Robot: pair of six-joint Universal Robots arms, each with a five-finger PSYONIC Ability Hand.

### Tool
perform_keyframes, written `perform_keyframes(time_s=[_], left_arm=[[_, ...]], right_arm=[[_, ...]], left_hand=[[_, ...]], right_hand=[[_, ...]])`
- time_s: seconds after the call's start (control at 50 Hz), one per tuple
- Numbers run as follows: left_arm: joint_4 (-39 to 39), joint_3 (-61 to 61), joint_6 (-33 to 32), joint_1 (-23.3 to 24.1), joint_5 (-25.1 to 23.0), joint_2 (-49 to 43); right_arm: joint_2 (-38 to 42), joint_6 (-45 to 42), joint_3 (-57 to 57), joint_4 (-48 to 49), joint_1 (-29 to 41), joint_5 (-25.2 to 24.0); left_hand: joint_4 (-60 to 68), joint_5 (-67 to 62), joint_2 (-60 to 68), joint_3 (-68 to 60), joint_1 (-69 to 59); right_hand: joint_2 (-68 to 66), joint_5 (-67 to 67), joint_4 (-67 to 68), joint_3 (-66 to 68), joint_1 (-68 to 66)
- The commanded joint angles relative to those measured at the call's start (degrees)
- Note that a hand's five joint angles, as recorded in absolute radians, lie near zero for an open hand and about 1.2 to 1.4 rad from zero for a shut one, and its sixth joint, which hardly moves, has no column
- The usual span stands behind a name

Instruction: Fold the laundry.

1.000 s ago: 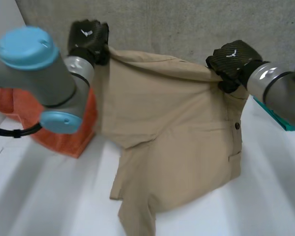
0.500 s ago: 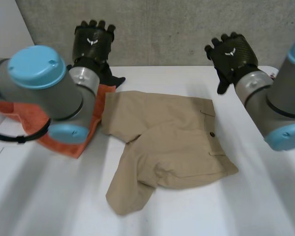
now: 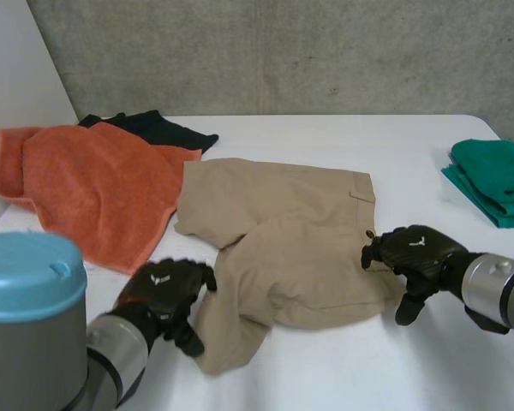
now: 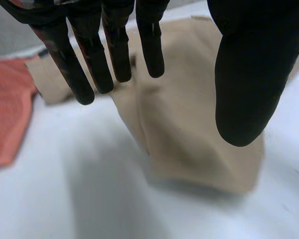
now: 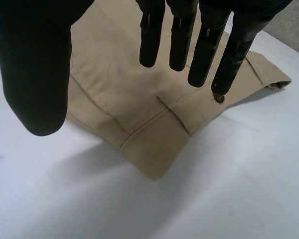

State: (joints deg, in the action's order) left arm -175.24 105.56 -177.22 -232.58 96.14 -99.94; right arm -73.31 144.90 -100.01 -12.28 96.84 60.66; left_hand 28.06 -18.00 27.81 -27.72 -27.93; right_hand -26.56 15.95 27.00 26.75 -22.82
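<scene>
Tan shorts (image 3: 291, 231) lie flat in the middle of the white table (image 3: 325, 377), folded over on themselves, one leg end pointing toward the front. My left hand (image 3: 164, 295) hovers just left of that front leg end (image 4: 199, 144), fingers (image 4: 114, 55) straight and spread from the thumb, holding nothing. At the shorts' right edge, beside the waistband button (image 5: 219, 98), my right hand (image 3: 413, 253) is open too, its fingers (image 5: 202, 55) above the cloth (image 5: 134, 84) and empty.
An orange towel (image 3: 94, 188) lies at the left, touching the shorts' other leg end, with a black garment (image 3: 158, 128) behind it. A folded green cloth (image 3: 493, 180) sits at the right edge. A grey wall stands behind the table.
Both hands let go of the shorts' long side edge, which dropped flat onto the table. They then came down from the far side to the near side, left beside the leg end, right beside the waistband button.
</scene>
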Motion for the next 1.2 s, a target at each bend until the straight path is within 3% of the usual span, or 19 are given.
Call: perform_keyframes(time_s=[0.02, 0.12, 0.24, 0.38, 0.5, 0.6, 0.68, 0.74, 1.0, 1.14, 1.2], left_arm=[[-0.2, 0.5, 2.4, -0.1, -4.7, -3.3], [-0.6, -0.4, 2.7, 0.1, -4.7, -4.5], [-2.3, -2.7, 2.7, 0.5, -3.5, -7.6], [-3.3, -5.0, 2.6, 1.5, -0.8, -11.4], [-5.2, -6.9, 2.5, 4.1, 2.4, -14.1], [-10.3, -7.1, 1.5, 5.5, 6.2, -13.7], [-13.9, -6.9, 1.2, 5.6, 6.5, -12.8], [-14.4, -7.0, -0.1, 5.5, 6.6, -10.1], [-14.9, -6.3, -15.5, 1.7, 6.0, 4.9], [-15.9, -6.6, -16.0, -0.3, 6.0, 3.3], [-17.5, -6.8, -16.0, -1.3, 5.9, -3.0]], right_arm=[[4.8, 0.4, -1.9, 5.8, 0.4, -0.3], [5.8, 0.6, -1.8, 10.4, 0.6, -0.1], [8.4, 0.6, -1.4, 12.5, 1.1, 0.2], [9.0, 0.3, -1.1, 13.9, 1.2, 0.2], [8.6, 0.5, -1.1, 14.5, 0.9, 0.6], [8.4, 0.6, -1.1, 14.5, 0.8, 1.7], [7.5, 0.6, -1.0, 14.1, 0.6, 3.1], [4.7, 0.1, -0.9, 13.7, 0.5, 4.4], [-11.2, -1.8, 5.9, -0.1, 0.5, 4.3], [-14.0, -1.8, 4.9, -0.8, 1.3, 4.0], [-12.0, -1.9, 3.7, -1.0, 1.4, 4.2]], left_hand=[[0.0, -0.1, 0.2, -0.3, -0.1], [-4.0, 4.0, -3.8, 3.7, 3.9], [-4.1, 4.0, -3.8, 3.7, 3.9], [-3.7, 3.7, -3.5, 3.4, 3.6], [-2.2, 2.1, -2.0, 1.9, 2.1], [18.2, -18.3, 18.5, -18.6, -18.4], [41.6, -41.7, 41.9, -42.0, -41.7], [48.9, -49.0, 49.2, -49.2, -49.0], [51.9, -52.0, 52.2, -52.3, -52.1], [51.1, -51.2, 51.4, -51.5, -51.2], [49.3, -49.3, 49.5, -49.6, -49.4]], right_hand=[[-10.7, 11.4, 10.3, 10.5, -14.5], [-22.7, 23.3, 22.3, 22.5, -26.4], [-27.4, 28.0, 27.0, 27.2, -31.1], [-53.4, 54.0, 53.0, 53.2, -57.1], [-53.4, 54.1, 53.0, 53.2, -57.2], [-53.4, 54.1, 53.0, 53.2, -57.2], [-53.4, 54.1, 53.0, 53.2, -57.2], [-53.4, 54.1, 53.0, 53.2, -57.2], [-53.4, 54.1, 53.0, 53.2, -57.2], [-53.4, 54.1, 53.0, 53.2, -57.2], [-53.4, 54.1, 53.0, 53.2, -57.2]])
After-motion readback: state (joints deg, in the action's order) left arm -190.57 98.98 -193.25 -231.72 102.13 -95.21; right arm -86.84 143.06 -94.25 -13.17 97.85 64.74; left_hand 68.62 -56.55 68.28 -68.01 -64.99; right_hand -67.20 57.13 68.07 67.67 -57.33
